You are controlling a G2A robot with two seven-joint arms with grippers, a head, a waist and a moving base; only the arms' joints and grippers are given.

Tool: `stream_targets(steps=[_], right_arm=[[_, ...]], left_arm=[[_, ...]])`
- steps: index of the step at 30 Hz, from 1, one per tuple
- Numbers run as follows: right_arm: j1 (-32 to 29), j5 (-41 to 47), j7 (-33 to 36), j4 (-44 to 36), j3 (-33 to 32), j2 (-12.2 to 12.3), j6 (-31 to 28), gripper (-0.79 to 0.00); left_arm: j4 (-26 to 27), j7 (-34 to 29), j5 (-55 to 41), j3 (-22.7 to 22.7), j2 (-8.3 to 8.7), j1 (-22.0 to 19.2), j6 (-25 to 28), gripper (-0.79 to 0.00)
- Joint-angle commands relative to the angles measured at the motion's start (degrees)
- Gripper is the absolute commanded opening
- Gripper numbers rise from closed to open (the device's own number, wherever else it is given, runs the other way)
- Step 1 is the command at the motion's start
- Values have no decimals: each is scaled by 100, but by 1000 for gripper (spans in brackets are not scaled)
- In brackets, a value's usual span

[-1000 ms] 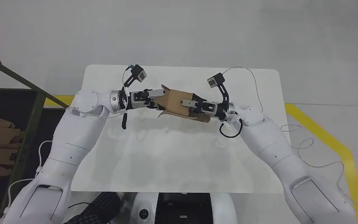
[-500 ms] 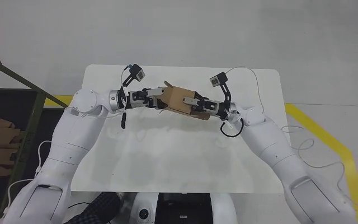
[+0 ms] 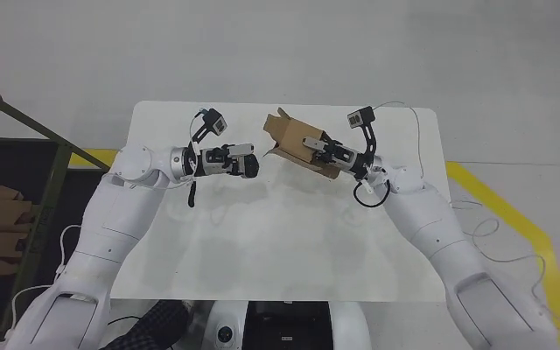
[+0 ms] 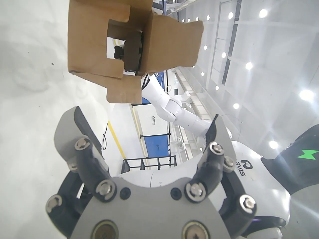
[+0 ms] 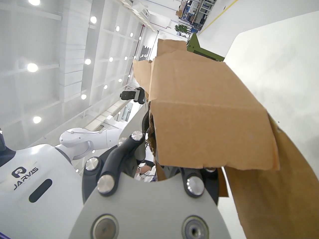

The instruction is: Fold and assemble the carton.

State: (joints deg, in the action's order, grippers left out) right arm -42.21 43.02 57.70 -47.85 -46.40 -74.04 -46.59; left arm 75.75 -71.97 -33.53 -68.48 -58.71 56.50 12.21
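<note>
The right tool (image 3: 317, 147) clamps the carton (image 3: 289, 138) over the counter (image 3: 262, 254) in the top view; the left tool (image 3: 249, 164) hangs near, apart. Left wrist: its fingers (image 4: 82, 125) gape empty, facing loose flaps (image 4: 174, 43). Right wrist: the carton hides our grip; we judge it should hold steady while the left tucks.

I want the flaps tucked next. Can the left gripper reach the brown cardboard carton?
Probably yes: the open left gripper faces the brown cardboard carton, held by the right gripper, nothing between.
</note>
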Motion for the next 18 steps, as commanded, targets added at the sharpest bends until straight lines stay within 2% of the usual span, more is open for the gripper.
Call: stream_targets(steps=[1,6,18], right_arm=[[4,-11,-22,54,-7,-13,-22,-785],[24,-130,-76,115,70,-95,-75,-785],[-8,-367,-11,-26,243,-237,-11,-785]], left_arm=[[8,-6,-20,37,-10,-14,-4,0],[83,-5,-79,109,-38,-76,17,0],[-8,182,-105,-35,-40,-189,89,0]])
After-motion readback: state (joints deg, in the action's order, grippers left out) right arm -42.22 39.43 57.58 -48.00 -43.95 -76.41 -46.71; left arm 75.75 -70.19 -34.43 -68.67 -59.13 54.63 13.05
